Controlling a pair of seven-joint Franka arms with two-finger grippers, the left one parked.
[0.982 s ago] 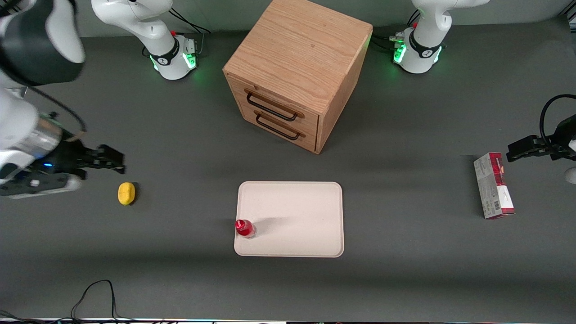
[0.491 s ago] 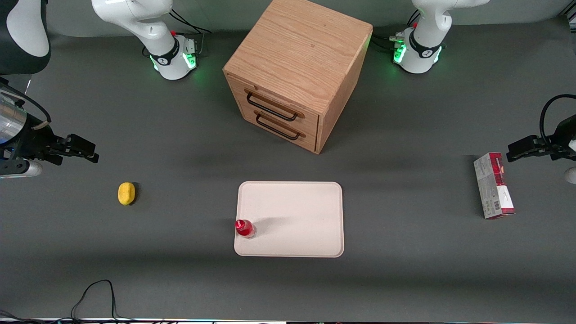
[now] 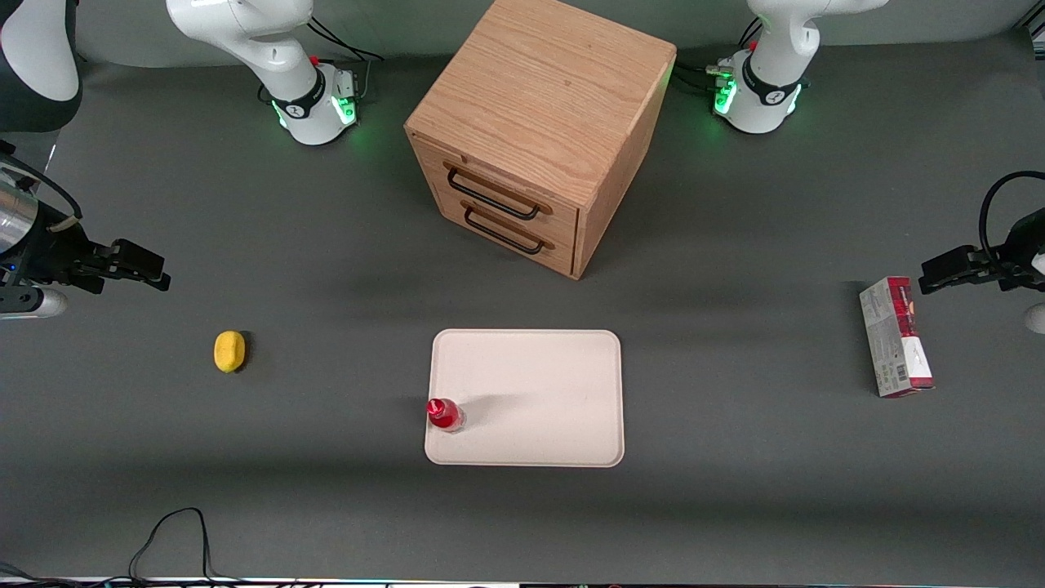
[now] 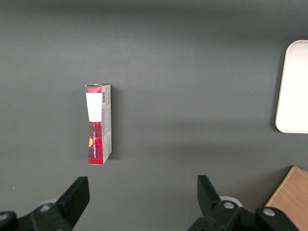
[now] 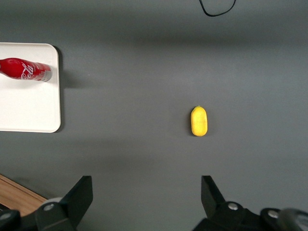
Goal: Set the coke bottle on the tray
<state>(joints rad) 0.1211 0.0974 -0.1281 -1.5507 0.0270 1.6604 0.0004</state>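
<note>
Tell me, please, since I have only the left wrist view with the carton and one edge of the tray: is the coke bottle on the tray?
Observer: Yes. The coke bottle stands upright on the tray, just inside the rim toward the working arm's end, by the corner nearer the front camera.
Operator: Is the gripper holding it?
Observer: No. The gripper is open and empty. It hangs over the working arm's end of the table, well apart from the bottle.
Operator: Is anything lying near it?
Observer: A yellow lump lies on the table, a little nearer the front camera than the gripper and apart from the tray.
</note>
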